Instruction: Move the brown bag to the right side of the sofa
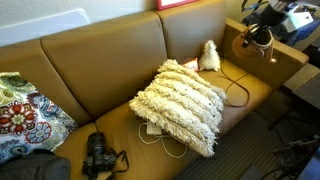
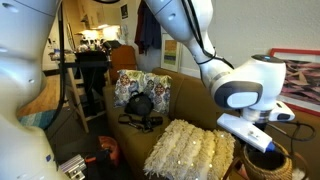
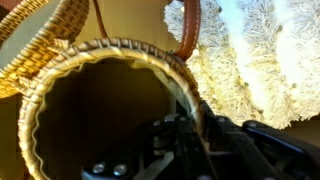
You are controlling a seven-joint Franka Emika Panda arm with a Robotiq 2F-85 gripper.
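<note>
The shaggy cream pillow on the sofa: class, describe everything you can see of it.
The shaggy cream pillow is roughly square and plump, covered in long woolly tufts set in rows. It lies near the middle of the brown sofa seat, turned cornerwise, one corner toward the backrest. A pale cord runs out from under its front edge. In the wrist view its tufts fill the upper right behind the woven rim of the brown bag; whether they touch cannot be told.

Shaggy pillow (image 1: 182,105), black camera (image 1: 98,155) — perhaps a toy (image 1: 209,57)
</note>
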